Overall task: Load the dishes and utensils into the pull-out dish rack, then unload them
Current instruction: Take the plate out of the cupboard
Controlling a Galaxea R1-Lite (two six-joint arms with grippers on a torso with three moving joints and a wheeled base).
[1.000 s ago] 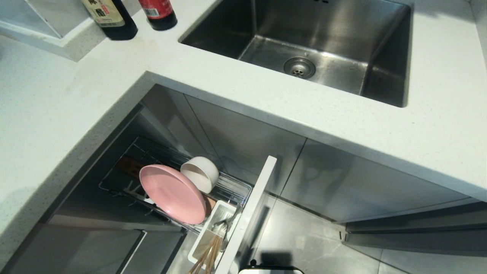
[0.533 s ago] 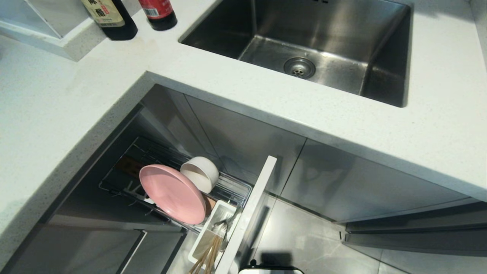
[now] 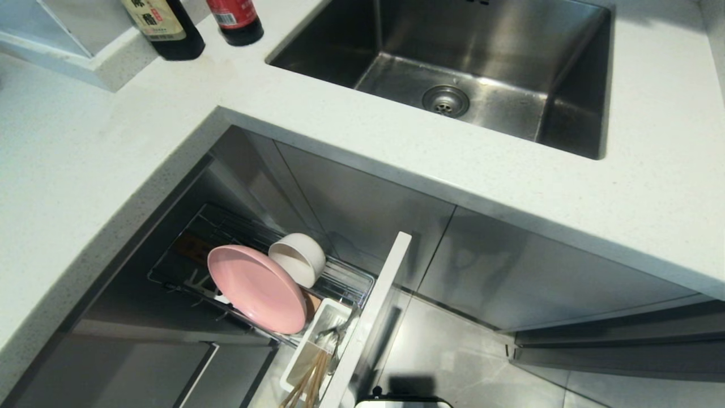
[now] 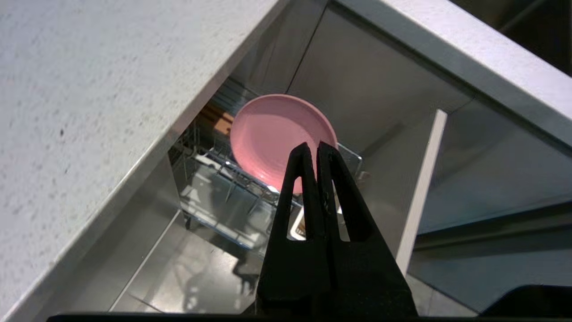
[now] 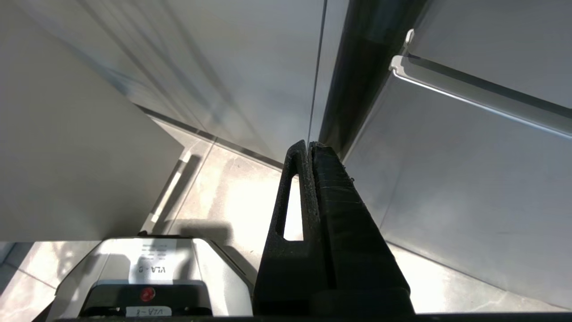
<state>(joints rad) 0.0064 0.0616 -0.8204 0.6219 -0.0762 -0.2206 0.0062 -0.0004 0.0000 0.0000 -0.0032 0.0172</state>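
The pull-out dish rack [image 3: 345, 280] stands drawn out under the counter, its pale front [image 3: 374, 317] toward me. A pink plate [image 3: 255, 288] leans on edge in it, and a cream-white bowl [image 3: 299, 258] lies on its side just behind. In the white utensil cup [image 3: 317, 331] stand wooden chopsticks [image 3: 308, 382] and a grey spoon [image 3: 334, 334]. My left gripper [image 4: 313, 146] is shut and empty, held back from the rack and pointing at the plate [image 4: 277, 134]. Parked low over the floor, my right gripper [image 5: 309, 144] is shut. Neither gripper is in the head view.
A white counter [image 3: 85, 170] wraps round the rack's opening, its edge [image 4: 147, 147] close beside the left gripper. A steel sink [image 3: 453, 68] lies behind, with two dark bottles [image 3: 170, 28] at the far left. Grey cabinet fronts [image 3: 538, 272] and tiled floor [image 3: 453, 362] are to the right.
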